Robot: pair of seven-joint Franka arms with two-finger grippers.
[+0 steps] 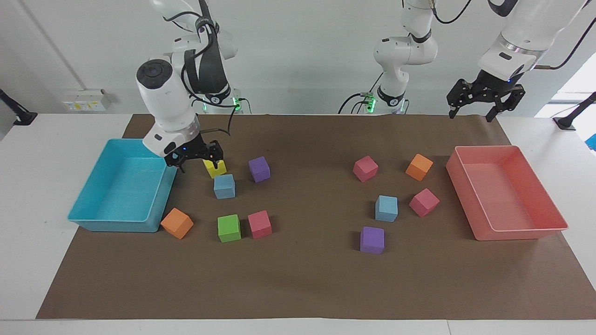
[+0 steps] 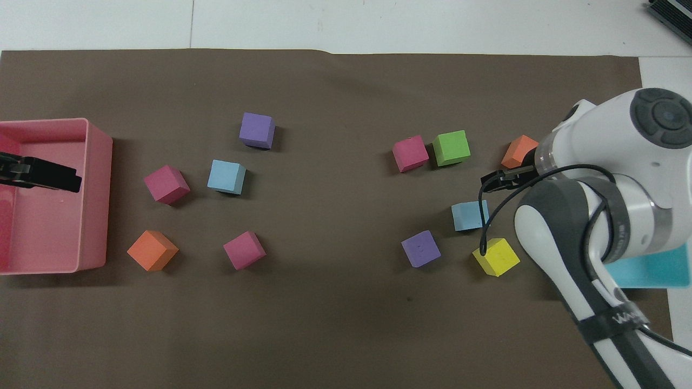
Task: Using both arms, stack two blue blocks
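We are listing the worktop [image 1: 28, 195] contents from the robots' end outward, on brown paper sheet [image 1: 307, 288].

Right gripper [image 1: 196, 160]: jaws wide, holding nothing, coming down near the first light sky-blue foam cube, beside the large turquoise plastic bin [image 1: 88, 218].

Left gripper [image 1: 482, 103]: jaws wide, holding nothing, waiting high near the pink plastic bin [image 1: 526, 230].

First light sky-blue foam cube [image 1: 224, 186]: sitting just farther out than the yellow cube, toward the right arm's end, untouched.

Second light sky-blue foam cube [image 1: 386, 208]: resting farther out, toward the left arm's end, beside a magenta foam cube [image 1: 424, 202], well apart from the first.
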